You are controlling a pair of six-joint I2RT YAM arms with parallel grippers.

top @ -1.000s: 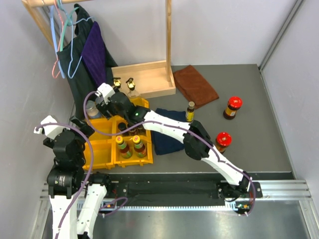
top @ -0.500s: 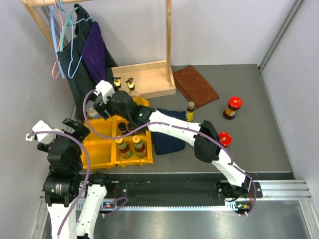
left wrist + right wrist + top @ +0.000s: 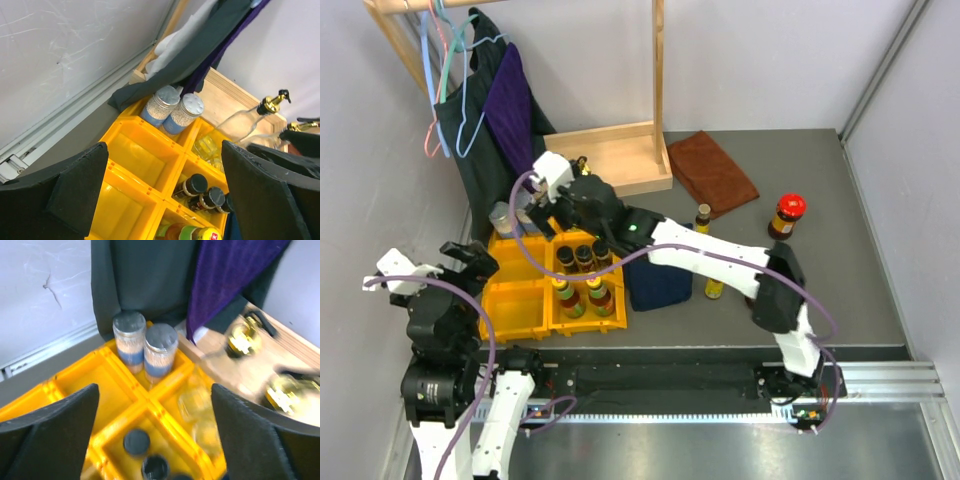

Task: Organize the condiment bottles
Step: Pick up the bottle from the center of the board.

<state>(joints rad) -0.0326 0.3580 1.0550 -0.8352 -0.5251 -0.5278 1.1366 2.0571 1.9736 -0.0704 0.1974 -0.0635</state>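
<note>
The yellow bins (image 3: pixel 525 300) hold the condiment bottles. Dark black-capped bottles (image 3: pixel 582 257) fill one compartment, with yellow-capped sauce bottles (image 3: pixel 580 293) in front of them. Two grey-lidded jars (image 3: pixel 505 215) stand at the back left. Clear gold-topped bottles (image 3: pixel 582 165) stand by the wooden tray. A red-lidded jar (image 3: pixel 788 215) and a small bottle (image 3: pixel 702 217) stand loose on the table. My right gripper (image 3: pixel 548 205) hovers open and empty over the back compartments (image 3: pixel 155 435), above the black caps (image 3: pixel 137 442) and jars (image 3: pixel 145 347). My left gripper (image 3: pixel 460 262) is open and empty left of the bins (image 3: pixel 165 195).
A wooden rack base (image 3: pixel 610 160) with hanging clothes (image 3: pixel 505 110) stands behind the bins. A blue cloth (image 3: pixel 655 280) lies right of the bins and a brown cloth (image 3: pixel 712 170) lies at the back. My right arm spans the table and hides things near its elbow (image 3: pixel 775 290).
My right gripper has lifted and shifted right over the bins. Its elbow has swung right and now covers the near red-lidded jar. My left arm has moved only slightly.
</note>
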